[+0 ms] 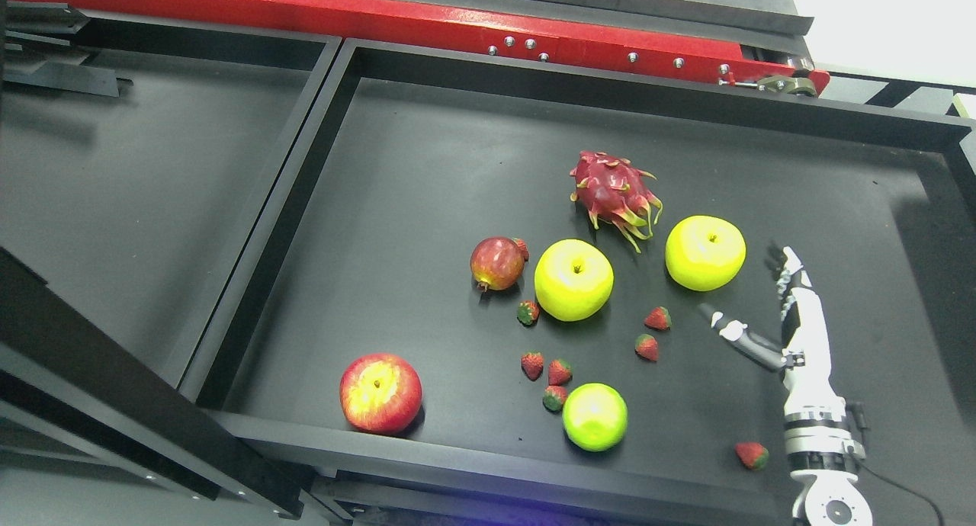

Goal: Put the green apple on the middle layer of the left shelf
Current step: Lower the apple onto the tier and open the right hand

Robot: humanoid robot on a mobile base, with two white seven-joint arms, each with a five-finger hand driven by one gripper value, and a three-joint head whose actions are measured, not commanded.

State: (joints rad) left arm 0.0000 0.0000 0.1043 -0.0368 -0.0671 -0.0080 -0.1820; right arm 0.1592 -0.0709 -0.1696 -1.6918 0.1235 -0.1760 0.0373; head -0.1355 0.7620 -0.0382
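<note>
Near the front edge of the black tray (pixel 457 129), the green apple (pixel 595 417) is found, just beside some strawberries (pixel 554 397); nothing is held by the right hand (pixel 770 312), and its fingers are spread wide. The apple looks smooth, round and hard; it should be gripped around its middle so it cannot roll away.
</note>
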